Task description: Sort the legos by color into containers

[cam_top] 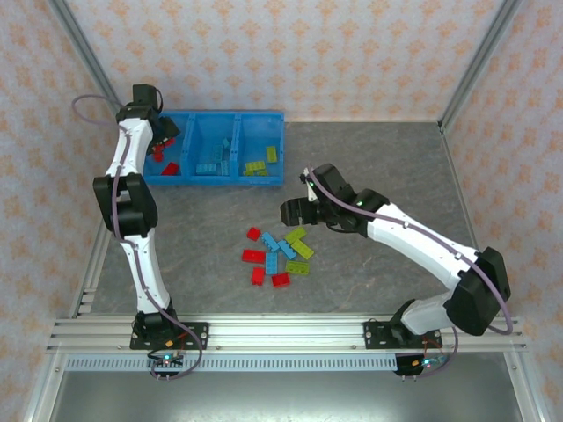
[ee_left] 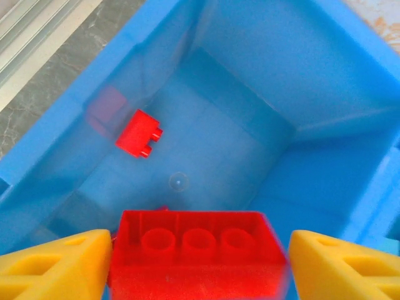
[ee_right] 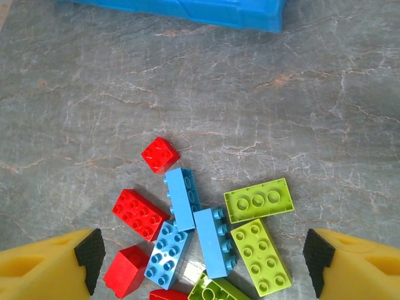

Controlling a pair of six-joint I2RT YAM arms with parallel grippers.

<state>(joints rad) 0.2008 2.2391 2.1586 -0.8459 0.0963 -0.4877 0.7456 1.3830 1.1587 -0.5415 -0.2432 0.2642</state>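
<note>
The long blue bin [cam_top: 230,115] stands at the back left, with red legos [cam_top: 170,167] in its left compartment, light blue ones [cam_top: 211,165] in the middle and green ones [cam_top: 261,163] on the right. My left gripper [cam_top: 163,141] hangs over the left compartment [ee_left: 281,56]. A red brick [ee_left: 197,247], underside up, sits between its wide-spread fingers [ee_left: 56,262], with a thin gap at the right finger. Another red brick [ee_left: 139,134] lies on the floor below. My right gripper [cam_top: 295,211] is open above the loose pile [cam_top: 280,255]: red [ee_right: 140,214], blue [ee_right: 214,242], green [ee_right: 261,256].
The pile lies mid-table on the grey marbled surface [ee_right: 312,112], with bare table between it and the bin's front wall [ee_right: 187,9]. Metal frame posts rise at the back corners [cam_top: 475,61], and a rail [cam_top: 290,330] runs along the near edge.
</note>
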